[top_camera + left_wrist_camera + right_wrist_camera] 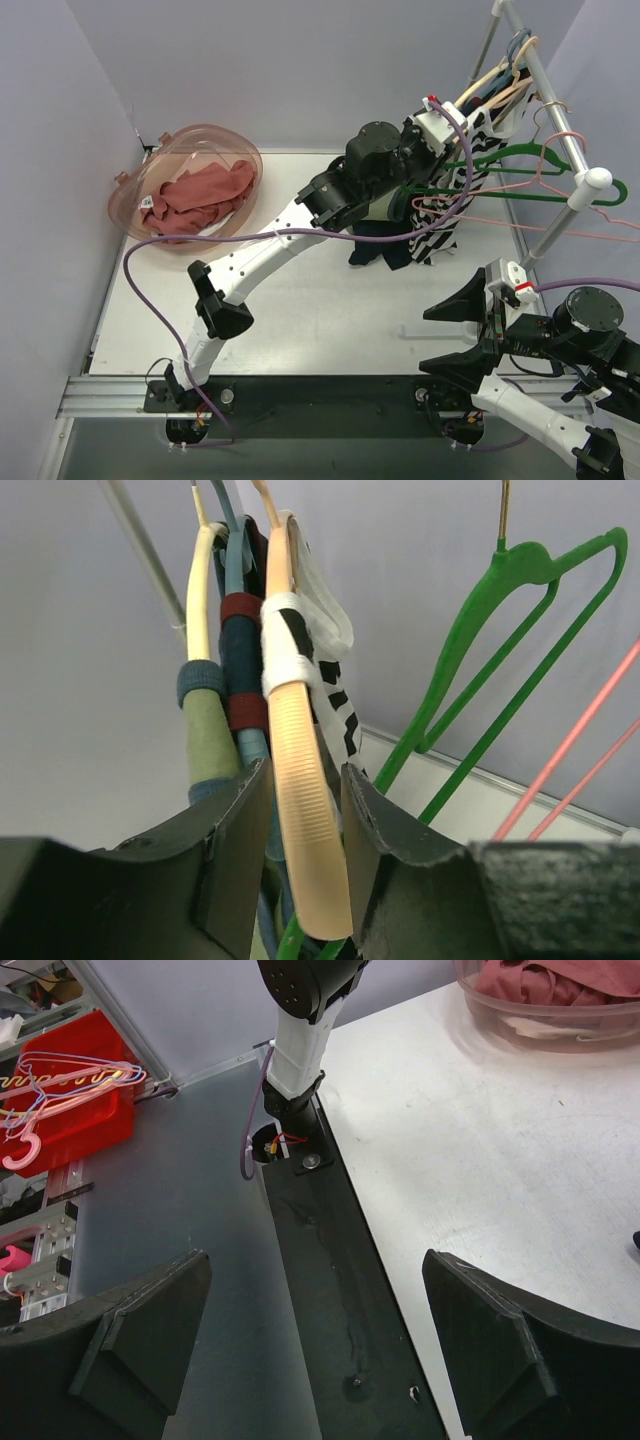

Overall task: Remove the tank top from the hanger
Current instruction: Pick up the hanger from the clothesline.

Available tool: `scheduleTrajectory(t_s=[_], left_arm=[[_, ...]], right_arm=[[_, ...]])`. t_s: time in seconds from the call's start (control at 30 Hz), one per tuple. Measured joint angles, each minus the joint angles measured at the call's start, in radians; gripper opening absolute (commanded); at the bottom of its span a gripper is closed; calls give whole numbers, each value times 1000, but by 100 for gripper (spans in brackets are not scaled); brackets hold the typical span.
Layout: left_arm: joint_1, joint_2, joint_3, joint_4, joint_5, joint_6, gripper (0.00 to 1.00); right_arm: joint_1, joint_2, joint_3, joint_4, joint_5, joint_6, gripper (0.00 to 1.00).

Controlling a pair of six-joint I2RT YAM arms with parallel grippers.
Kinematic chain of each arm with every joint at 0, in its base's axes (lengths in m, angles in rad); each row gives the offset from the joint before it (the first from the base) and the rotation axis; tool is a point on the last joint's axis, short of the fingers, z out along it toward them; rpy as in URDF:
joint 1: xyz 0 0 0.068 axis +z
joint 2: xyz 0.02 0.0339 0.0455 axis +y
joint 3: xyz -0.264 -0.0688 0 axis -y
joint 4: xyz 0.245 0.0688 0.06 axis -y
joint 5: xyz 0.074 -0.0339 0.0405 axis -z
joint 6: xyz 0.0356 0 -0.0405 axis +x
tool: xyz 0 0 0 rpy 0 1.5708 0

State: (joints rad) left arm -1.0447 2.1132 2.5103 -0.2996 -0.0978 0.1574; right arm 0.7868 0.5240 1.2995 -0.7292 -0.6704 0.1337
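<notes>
A white tabletop (300, 320) fills the cell, closed in by pale grey wall panels (300, 60), with a black mounting strip (330, 1290) along its near edge. A slanted metal clothes rail (565, 118) stands in the far corner, and the left gripper (305, 780) is up beside it. Its two dark fingers (235, 850) press in on a peach ribbed plastic hanger (300, 810), one on each side of its arm.

Just above the fingertips, a strap of the white tank top with black zebra stripes (300, 645) wraps that hanger. Left of the gripper hang a cream hanger (200, 590) with an olive garment (208, 730) and a navy garment with red bands (240, 650). To its right are a bare green plastic hanger (515, 572) and a thin pink wire hanger (580, 721).

The right gripper (315, 1350) hovers over the near edge, fingers spread wide, nothing between them. Well apart from both grippers, a translucent pink plastic basket (205, 128) holds a rust-pink cloth (195, 200).

From overhead, the left wrist covers its own fingers and the grip. The wrist view cuts off the hanger's hook, and the tank top's body is hidden behind the fingers. A dark garment (380, 245) under the left arm is too shadowed to identify.
</notes>
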Motion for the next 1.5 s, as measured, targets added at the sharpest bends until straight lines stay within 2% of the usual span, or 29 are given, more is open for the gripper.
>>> scheduleTrajectory(t_s=[0.57,0.67,0.83,1.07,1.37,1.5], left_arm=[[3,47,5,42,25,-15,43],[12,62,6,47,27,-16,45],[27,86,11,56,32,-19,56],[35,96,14,66,31,-18,62],[47,96,13,68,8,-13,62],[52,74,-33,74,-5,-5,63]], right_arm=[[0,-5,-3,-22,2,9,91],[0,-5,-2,-28,2,12,91],[0,0,13,-35,2,17,90],[0,10,29,-38,2,19,90],[0,31,34,-38,2,19,89],[0,40,34,-39,2,18,89]])
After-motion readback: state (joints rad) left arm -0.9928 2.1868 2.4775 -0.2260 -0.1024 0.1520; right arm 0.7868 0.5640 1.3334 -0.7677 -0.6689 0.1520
